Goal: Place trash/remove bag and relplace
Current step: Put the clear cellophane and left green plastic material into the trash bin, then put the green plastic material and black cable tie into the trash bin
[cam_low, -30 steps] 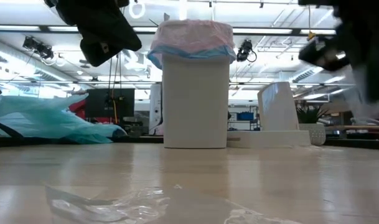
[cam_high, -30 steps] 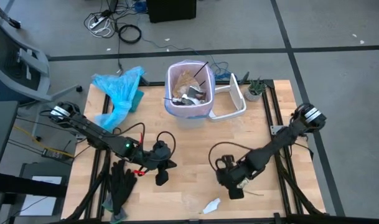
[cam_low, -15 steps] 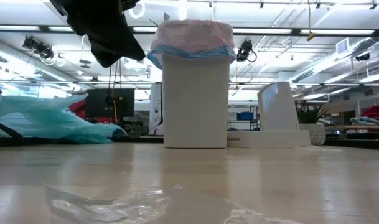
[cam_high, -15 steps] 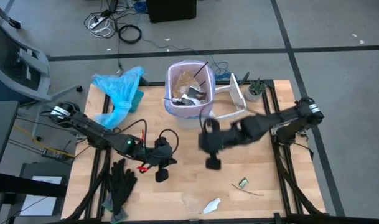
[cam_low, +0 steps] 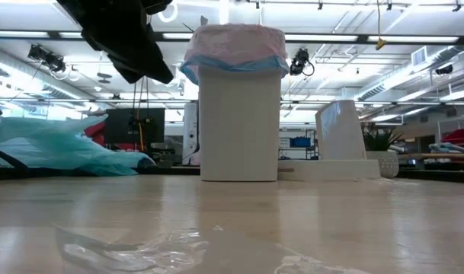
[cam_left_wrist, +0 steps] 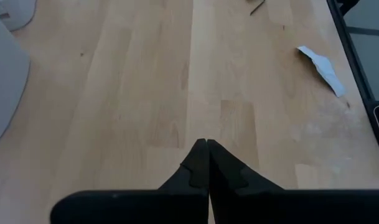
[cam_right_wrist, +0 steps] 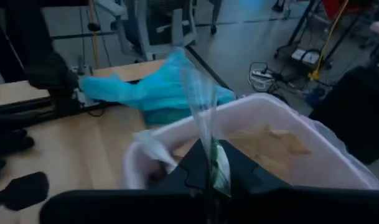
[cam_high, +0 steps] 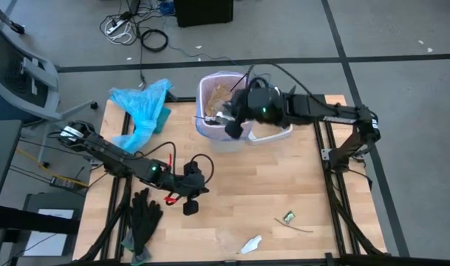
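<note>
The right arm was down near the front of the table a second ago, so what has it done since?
It swung across the table to the bin, carrying a piece of clear film pinched in its right claw, now over the bin's opening. The left claw stayed shut above the table; the blue bag and black gloves did not move.

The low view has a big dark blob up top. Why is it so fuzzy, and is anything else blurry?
Low view: that arm sits close to the camera, probably out of focus; the bin looks sharp. Right wrist view: the clear film and bin rim look soft.
</note>
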You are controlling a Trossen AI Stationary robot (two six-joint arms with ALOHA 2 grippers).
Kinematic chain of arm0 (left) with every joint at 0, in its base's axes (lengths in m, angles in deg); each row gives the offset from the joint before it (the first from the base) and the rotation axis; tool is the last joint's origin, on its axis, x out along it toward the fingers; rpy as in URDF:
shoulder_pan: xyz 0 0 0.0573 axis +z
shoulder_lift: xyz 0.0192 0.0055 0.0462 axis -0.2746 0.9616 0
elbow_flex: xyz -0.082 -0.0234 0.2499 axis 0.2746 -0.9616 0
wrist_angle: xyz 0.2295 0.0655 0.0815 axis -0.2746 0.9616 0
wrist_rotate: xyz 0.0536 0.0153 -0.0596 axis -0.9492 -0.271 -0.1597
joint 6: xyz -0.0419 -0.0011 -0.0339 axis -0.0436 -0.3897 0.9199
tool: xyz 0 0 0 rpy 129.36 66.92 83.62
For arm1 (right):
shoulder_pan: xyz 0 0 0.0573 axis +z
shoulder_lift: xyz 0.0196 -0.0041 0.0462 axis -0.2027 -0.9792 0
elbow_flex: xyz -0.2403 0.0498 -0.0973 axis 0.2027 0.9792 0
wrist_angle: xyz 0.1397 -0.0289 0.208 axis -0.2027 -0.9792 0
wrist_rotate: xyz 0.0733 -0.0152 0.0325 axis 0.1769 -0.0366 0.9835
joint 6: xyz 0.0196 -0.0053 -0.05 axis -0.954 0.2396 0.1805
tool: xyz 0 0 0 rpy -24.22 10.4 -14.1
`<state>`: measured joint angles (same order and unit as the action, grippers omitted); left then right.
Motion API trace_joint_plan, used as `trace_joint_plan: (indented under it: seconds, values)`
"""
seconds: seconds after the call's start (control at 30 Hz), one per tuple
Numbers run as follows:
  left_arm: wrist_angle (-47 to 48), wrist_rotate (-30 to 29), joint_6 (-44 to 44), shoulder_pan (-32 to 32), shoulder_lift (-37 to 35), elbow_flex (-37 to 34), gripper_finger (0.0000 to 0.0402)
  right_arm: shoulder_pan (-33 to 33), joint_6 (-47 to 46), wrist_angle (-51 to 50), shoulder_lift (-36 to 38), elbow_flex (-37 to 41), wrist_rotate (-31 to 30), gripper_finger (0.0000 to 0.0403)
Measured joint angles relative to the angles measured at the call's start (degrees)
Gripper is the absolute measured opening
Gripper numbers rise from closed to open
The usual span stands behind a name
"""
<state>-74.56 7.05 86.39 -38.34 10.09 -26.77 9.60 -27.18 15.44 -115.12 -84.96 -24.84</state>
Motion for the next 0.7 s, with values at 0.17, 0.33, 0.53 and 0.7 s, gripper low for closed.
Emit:
trace_joint_plan:
  seconds: [0.17, 0.33, 0.53, 0.7]
  values:
    - [-0.16, 2.86, -1.74, 1.33, 0.00, 0.00, 0.0001, -4.89, -3.60, -0.31, -0.02, 0.00, 3.04, 0.0080]
    - [0.53, 3.37, -1.96, 1.81, 0.00, 0.00, 0.0001, -6.98, -4.42, -0.13, -0.02, 0.00, 3.30, 0.0151]
    - [1.17, 3.78, -1.97, 1.81, 0.00, 0.00, 0.0001, -6.99, -4.45, -2.87, 0.22, 0.00, 3.45, 0.0210]
    - [1.40, 3.99, -1.88, 1.81, 0.00, 0.00, 0.0001, -5.50, -6.08, -10.93, 1.20, 0.00, 3.52, 0.0229]
